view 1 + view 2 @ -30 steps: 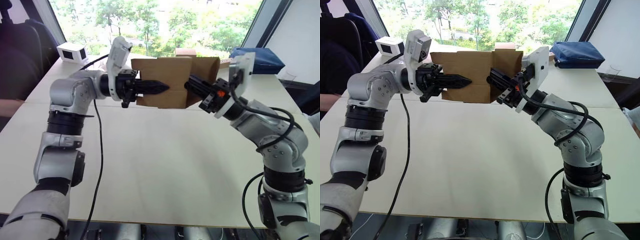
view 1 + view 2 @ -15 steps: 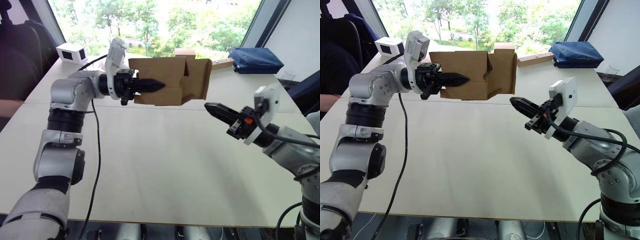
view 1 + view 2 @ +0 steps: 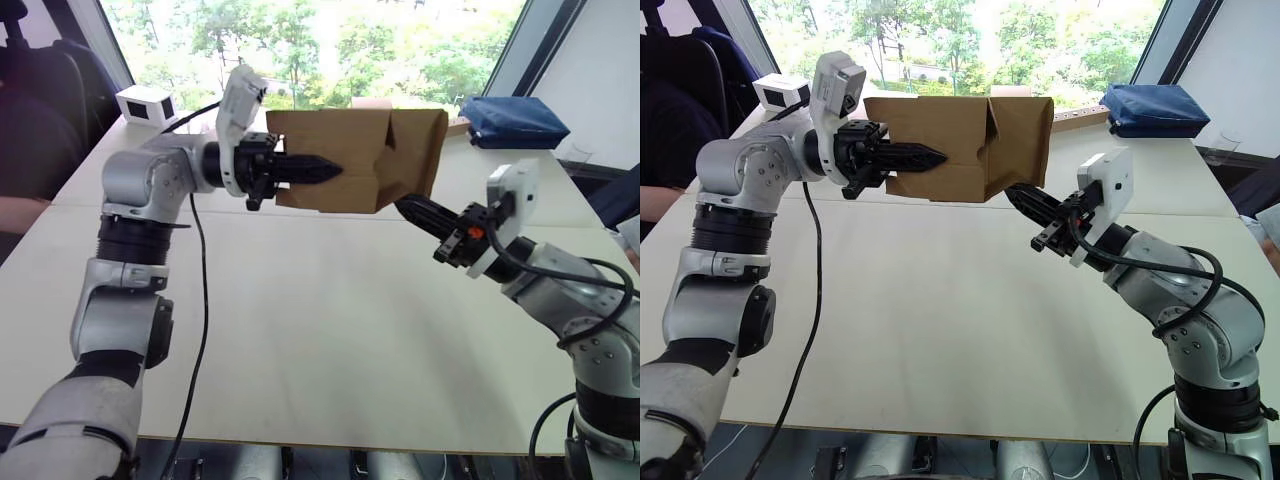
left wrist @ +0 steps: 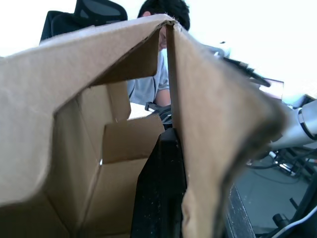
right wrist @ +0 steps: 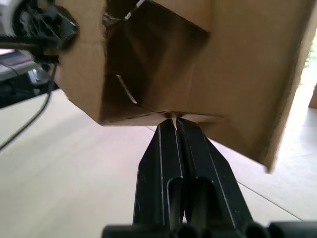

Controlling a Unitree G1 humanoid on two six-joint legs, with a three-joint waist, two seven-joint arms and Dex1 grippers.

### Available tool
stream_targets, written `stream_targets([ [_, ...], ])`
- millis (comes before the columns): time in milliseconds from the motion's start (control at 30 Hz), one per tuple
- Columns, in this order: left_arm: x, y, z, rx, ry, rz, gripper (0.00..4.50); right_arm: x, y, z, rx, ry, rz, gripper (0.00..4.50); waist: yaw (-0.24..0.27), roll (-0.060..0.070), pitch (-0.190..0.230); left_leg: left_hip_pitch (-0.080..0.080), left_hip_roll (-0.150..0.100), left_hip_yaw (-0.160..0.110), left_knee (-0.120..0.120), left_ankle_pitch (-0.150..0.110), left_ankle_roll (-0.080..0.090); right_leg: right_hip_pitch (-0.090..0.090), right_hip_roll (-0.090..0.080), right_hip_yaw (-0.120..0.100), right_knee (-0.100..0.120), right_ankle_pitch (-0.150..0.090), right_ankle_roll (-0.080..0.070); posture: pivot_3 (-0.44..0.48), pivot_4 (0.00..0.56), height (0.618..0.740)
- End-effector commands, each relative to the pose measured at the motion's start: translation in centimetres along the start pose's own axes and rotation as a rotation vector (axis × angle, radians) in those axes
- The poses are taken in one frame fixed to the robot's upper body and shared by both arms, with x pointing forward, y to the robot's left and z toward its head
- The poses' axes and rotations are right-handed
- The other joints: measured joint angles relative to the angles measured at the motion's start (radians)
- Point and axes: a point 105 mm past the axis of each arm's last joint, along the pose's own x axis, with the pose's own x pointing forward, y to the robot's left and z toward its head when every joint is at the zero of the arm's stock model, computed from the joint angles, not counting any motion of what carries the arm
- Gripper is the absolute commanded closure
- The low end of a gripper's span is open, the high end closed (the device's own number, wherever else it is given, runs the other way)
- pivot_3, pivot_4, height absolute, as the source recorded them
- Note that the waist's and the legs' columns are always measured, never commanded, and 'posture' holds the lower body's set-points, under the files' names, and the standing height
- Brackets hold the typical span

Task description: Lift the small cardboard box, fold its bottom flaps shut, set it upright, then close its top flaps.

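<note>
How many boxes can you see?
3: the small cardboard box in the left gripper, a white box far left, a brown box behind it. More may hide.

The box (image 3: 345, 160) hangs above the table (image 3: 320, 330), between both grippers. Left gripper (image 3: 325, 170) clamps its left side; right gripper (image 3: 405, 207) touches its lower right corner.

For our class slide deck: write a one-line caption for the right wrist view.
Shut right gripper touching the lower edge of the small cardboard box.

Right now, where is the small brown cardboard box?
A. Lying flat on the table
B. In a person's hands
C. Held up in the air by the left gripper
C: the left gripper is clamped on the cardboard box, which hangs clear above the white table.
</note>
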Motion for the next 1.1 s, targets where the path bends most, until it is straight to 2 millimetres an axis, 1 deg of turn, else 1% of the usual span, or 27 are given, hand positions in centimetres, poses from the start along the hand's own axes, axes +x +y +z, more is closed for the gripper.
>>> stream_targets([
  [33, 0.3, -0.5, 0.8, 0.032, -0.013, -0.026, 4.50, 1.0, 1.4, 1.1, -0.011, -0.061, 0.073, 4.46, -0.001, 0.000, 0.000, 0.000, 0.000, 0.000, 0.000, 0.000, 0.000, 0.000, 0.000, 0.000, 0.000, 0.000, 0.000, 0.000, 0.150, 0.740],
  [267, 0.2, -0.5, 0.7, 0.033, -0.011, -0.020, 4.50, 1.2, 2.1, 1.6, -0.005, -0.081, 0.119, 4.46, 0.001, 0.000, 0.000, -0.001, 0.000, 0.000, 0.001, 0.000, 0.000, 0.000, 0.000, 0.000, 0.000, 0.000, 0.000, 0.000, 0.150, 0.740],
  [367, 0.1, -0.6, 0.8, 0.036, -0.013, -0.016, 4.50, 0.9, 1.8, 1.6, -0.009, -0.080, 0.105, 4.46, 0.001, 0.000, 0.000, -0.001, 0.000, 0.000, 0.002, 0.000, 0.000, 0.000, 0.000, 0.000, 0.001, 0.000, 0.000, 0.000, 0.150, 0.740],
  [433, -0.2, -0.5, 1.0, 0.042, -0.016, -0.003, 4.50, 0.0, 1.2, 2.3, 0.009, -0.094, 0.091, 4.46, 0.001, 0.000, 0.000, -0.001, 0.000, 0.000, 0.002, 0.000, 0.000, 0.000, 0.000, 0.000, 0.001, 0.000, 0.000, 0.000, 0.150, 0.740],
  [533, -0.7, -0.5, 1.6, 0.044, -0.032, 0.006, 4.50, -2.2, 0.8, 3.6, 0.128, -0.122, 0.124, 4.46, 0.003, 0.000, 0.000, -0.002, 0.001, -0.001, 0.002, -0.001, 0.001, 0.000, 0.000, 0.000, 0.000, 0.000, 0.000, 0.000, 0.150, 0.740],
  [600, -1.0, -0.7, 2.0, 0.045, -0.041, 0.002, 4.50, -3.5, -0.8, 4.9, 0.172, -0.192, 0.065, 4.46, 0.002, 0.000, 0.000, -0.002, 0.001, -0.001, 0.002, -0.001, 0.002, 0.000, -0.001, -0.001, -0.001, 0.000, 0.000, 0.000, 0.150, 0.740],
  [667, -1.1, -0.8, 2.2, 0.044, -0.046, -0.001, 4.50, -4.1, -1.9, 5.7, 0.196, -0.239, 0.016, 4.46, 0.001, 0.000, 0.000, -0.002, 0.001, -0.001, 0.002, -0.001, 0.002, 0.000, -0.001, 0.000, -0.001, 0.000, 0.000, 0.000, 0.150, 0.740],
  [767, -1.1, -0.9, 2.3, 0.043, -0.050, -0.004, 4.50, -4.7, -3.2, 6.1, 0.216, -0.279, -0.040, 4.46, 0.001, 0.000, 0.000, -0.002, 0.001, 0.000, 0.003, -0.001, 0.002, 0.000, -0.001, 0.000, 0.000, 0.000, 0.000, 0.000, 0.150, 0.740],
  [800, -1.1, -1.0, 2.3, 0.041, -0.054, -0.007, 4.50, -4.6, -3.9, 6.0, 0.223, -0.295, -0.073, 4.46, 0.000, 0.000, 0.000, -0.002, 0.001, 0.000, 0.003, -0.001, 0.002, 0.000, -0.001, 0.000, 0.000, 0.000, 0.000, 0.000, 0.150, 0.740],
  [833, -1.1, -1.1, 2.3, 0.039, -0.058, -0.010, 4.50, -4.5, -5.3, 5.6, 0.225, -0.311, -0.146, 4.46, -0.001, 0.000, 0.000, -0.002, 0.001, 0.000, 0.003, -0.001, 0.002, 0.000, -0.001, 0.000, 0.000, 0.000, 0.000, 0.000, 0.150, 0.740],
  [900, -0.9, -1.2, 2.2, 0.036, -0.066, -0.014, 4.50, -3.6, -7.0, 4.1, 0.225, -0.291, -0.231, 4.46, -0.003, 0.000, 0.000, -0.002, 0.000, 0.000, 0.003, -0.001, 0.002, 0.000, 0.000, 0.000, 0.000, 0.000, 0.000, 0.000, 0.150, 0.740],
  [933, -0.7, -1.2, 2.2, 0.035, -0.069, -0.015, 4.50, -3.1, -7.4, 3.5, 0.224, -0.287, -0.254, 4.46, -0.005, 0.000, 0.000, -0.002, 0.000, 0.000, 0.003, -0.001, 0.002, 0.000, 0.000, 0.000, 0.000, 0.000, 0.000, 0.000, 0.150, 0.740],
  [1000, -0.5, -1.2, 2.3, 0.035, -0.074, -0.015, 4.50, -2.1, -7.8, 3.0, 0.223, -0.299, -0.267, 4.46, -0.006, 0.001, 0.000, -0.002, 0.000, 0.000, 0.003, -0.001, 0.002, 0.000, 0.000, 0.000, 0.000, 0.000, 0.000, 0.000, 0.150, 0.740],
  [1100, -0.4, -1.2, 2.3, 0.036, -0.076, -0.015, 4.50, -0.9, -7.8, 2.6, 0.241, -0.323, -0.264, 3.77, -0.007, 0.002, 0.001, -0.004, 0.000, 0.000, 0.003, -0.001, 0.002, -0.002, 0.000, 0.000, 0.001, 0.000, 0.001, 0.000, 0.150, 0.740],
])
